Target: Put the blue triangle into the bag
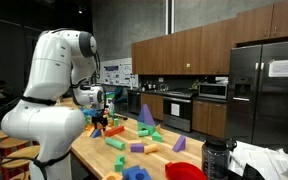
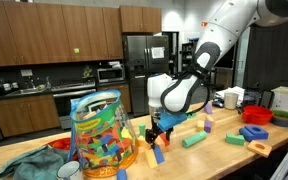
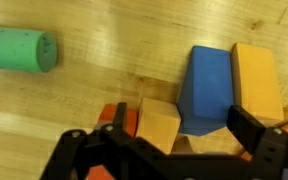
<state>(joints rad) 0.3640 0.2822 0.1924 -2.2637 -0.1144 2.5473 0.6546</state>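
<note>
Tool (image 3: pixel 177 128) above blue triangle (image 3: pixel 209 85), blocks (image 3: pixel 256 80) alongside

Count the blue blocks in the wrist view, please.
1. The blue block lies right of centre, a tan block beside it. The gripper may hide others.

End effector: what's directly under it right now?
Below the open end effector: blue triangle, tan block beside it. It covers the blocks' near ends and most of an orange block.

A kitchen: dark wood cabinets (image 2: pixel 44 35), a steel refrigerator (image 1: pixel 264 90), a microwave (image 2: pixel 111 73) and a wooden worktop (image 1: pixel 94 152).
</note>
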